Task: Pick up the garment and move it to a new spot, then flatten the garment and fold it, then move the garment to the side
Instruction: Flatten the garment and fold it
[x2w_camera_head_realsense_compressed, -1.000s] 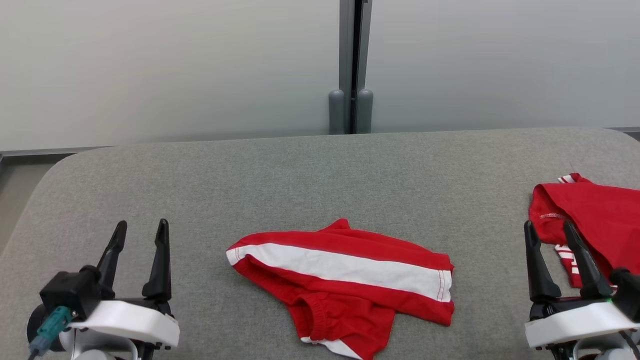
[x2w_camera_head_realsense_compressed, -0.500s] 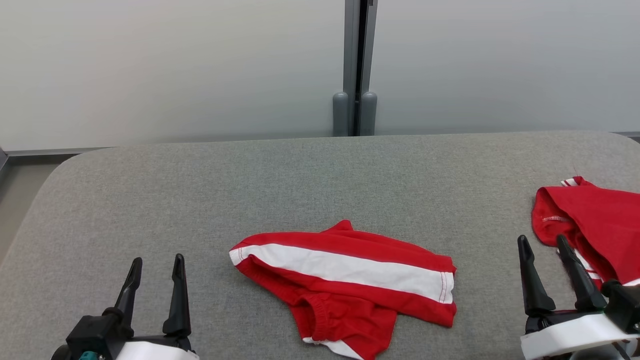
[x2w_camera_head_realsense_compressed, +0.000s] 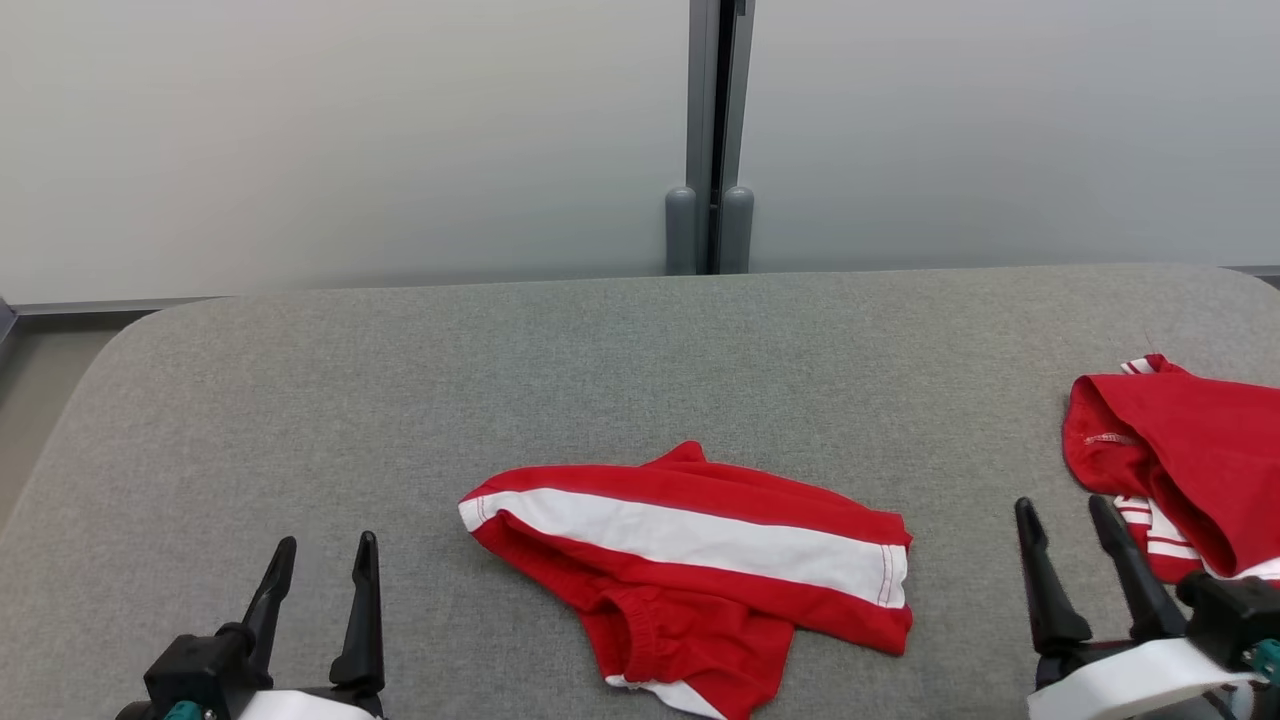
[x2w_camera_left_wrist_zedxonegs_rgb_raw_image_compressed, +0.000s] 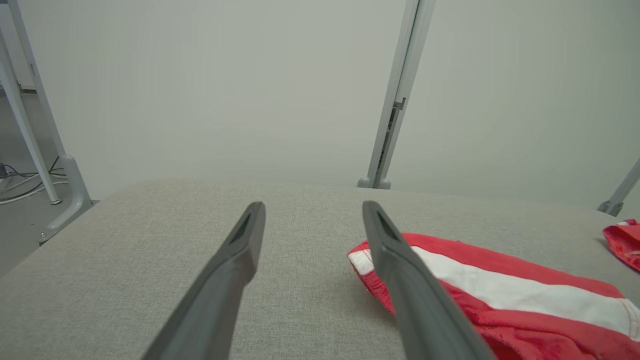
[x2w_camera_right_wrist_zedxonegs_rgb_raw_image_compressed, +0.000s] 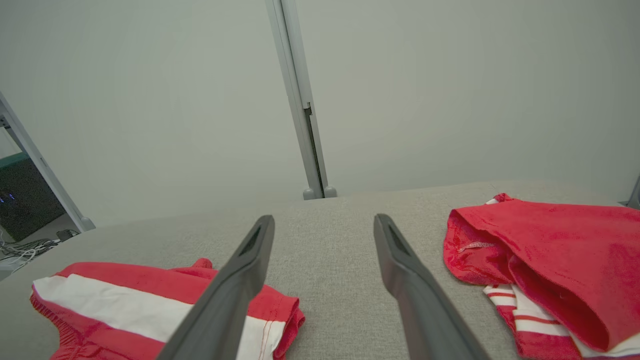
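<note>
Red garment (x2w_camera_head_realsense_compressed: 700, 600) with one broad white band running along its length and white stitching at the right-hand hem. It lies crumpled, partly doubled over itself, on the grey fabric surface (x2w_camera_head_realsense_compressed: 500, 370), centre front. A gathered elastic edge is bunched at its near side.

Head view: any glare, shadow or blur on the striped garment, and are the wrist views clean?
Head view: soft even light, no glare, striped garment sharp. Left wrist view: wide-angle lens tilts the wall post; soft shadow beside the garment. Right wrist view: post leans the other way; second red garment sharp.
</note>
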